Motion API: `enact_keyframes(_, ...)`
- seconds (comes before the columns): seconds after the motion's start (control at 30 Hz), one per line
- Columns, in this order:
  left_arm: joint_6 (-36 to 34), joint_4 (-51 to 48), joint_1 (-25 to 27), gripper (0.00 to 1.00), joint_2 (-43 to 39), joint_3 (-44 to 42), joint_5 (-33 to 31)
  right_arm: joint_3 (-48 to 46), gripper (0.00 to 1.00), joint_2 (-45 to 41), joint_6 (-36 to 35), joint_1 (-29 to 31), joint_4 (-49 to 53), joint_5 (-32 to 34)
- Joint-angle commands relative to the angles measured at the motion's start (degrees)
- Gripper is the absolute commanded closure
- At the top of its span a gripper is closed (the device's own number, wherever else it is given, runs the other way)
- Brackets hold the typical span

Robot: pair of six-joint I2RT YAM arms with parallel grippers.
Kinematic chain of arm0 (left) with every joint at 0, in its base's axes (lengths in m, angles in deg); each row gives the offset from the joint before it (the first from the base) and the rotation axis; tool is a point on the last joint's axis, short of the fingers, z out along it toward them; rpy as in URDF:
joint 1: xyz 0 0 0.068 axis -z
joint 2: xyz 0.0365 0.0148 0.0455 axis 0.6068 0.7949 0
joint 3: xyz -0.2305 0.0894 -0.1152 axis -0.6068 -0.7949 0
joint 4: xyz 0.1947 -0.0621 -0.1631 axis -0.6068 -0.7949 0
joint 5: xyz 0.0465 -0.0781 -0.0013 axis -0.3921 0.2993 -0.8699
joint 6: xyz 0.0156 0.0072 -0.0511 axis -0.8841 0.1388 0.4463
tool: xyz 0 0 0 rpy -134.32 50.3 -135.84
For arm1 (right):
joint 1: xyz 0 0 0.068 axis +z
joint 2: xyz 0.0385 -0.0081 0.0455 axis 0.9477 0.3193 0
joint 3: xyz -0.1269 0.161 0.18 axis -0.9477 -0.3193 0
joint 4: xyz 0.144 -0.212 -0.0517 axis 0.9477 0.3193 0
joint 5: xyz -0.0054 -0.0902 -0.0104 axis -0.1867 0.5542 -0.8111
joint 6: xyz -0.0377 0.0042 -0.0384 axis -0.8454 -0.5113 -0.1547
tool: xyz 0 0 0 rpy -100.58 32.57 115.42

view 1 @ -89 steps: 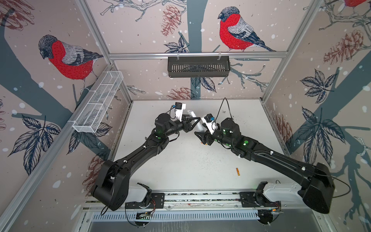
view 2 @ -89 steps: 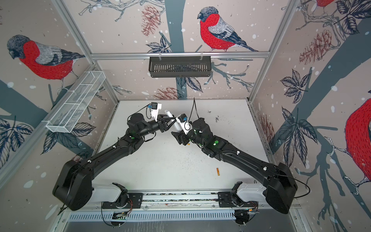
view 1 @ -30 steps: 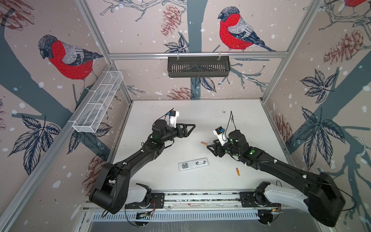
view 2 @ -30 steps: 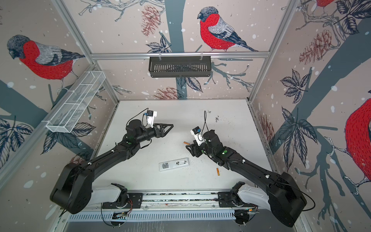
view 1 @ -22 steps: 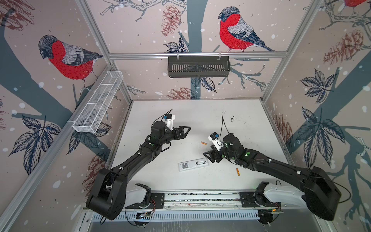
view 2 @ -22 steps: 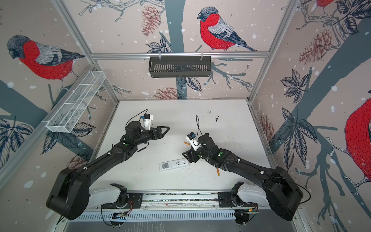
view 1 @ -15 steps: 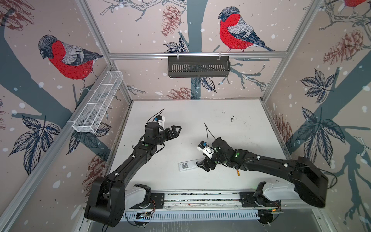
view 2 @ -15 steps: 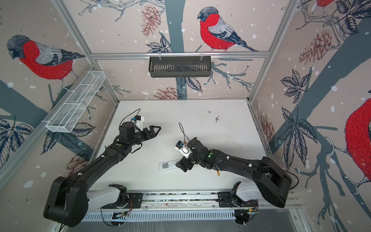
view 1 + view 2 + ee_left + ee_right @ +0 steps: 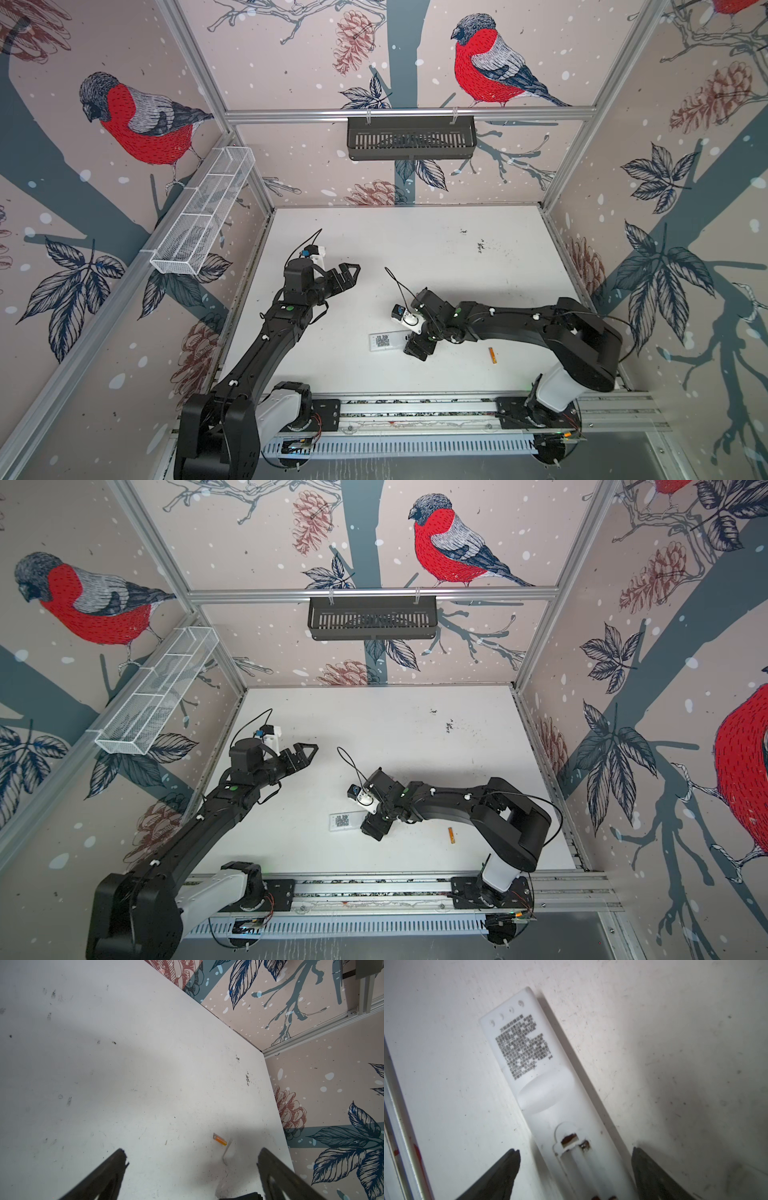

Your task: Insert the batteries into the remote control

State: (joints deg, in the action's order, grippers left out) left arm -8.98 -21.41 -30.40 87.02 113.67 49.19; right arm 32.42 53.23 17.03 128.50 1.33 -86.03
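The remote control lies face down on the white table, printed label up. In the right wrist view the remote control shows its battery compartment uncovered. My right gripper is open and straddles that end, with a gap on each side. One of the orange batteries lies to the right of the remote. Another of the batteries shows only in the left wrist view; my right arm hides it in both top views. My left gripper hangs open and empty at mid-left.
A black basket hangs on the back wall and a white mesh basket on the left wall. The arms' mounting rail runs along the table's front edge. Dark specks mark the table at the back right.
Three seconds ago both grippers met in the air at mid-table. Since then the remote lies on the table, my right gripper has dropped forward and left over its end, and my left arm has drawn back left.
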Motion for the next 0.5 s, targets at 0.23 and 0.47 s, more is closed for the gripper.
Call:
enact_keyframes(0.23,-0.88,-0.16,-1.03,0.02,-1.20,-0.80,0.02,4.01,0.24,4.67,-1.92,2.68,9.21,5.85)
enact_keyframes(0.47,-0.79,0.08,-1.16,0.02,-0.94,-0.45,0.95,4.18,0.40,5.36,0.78,6.15,11.28,9.78)
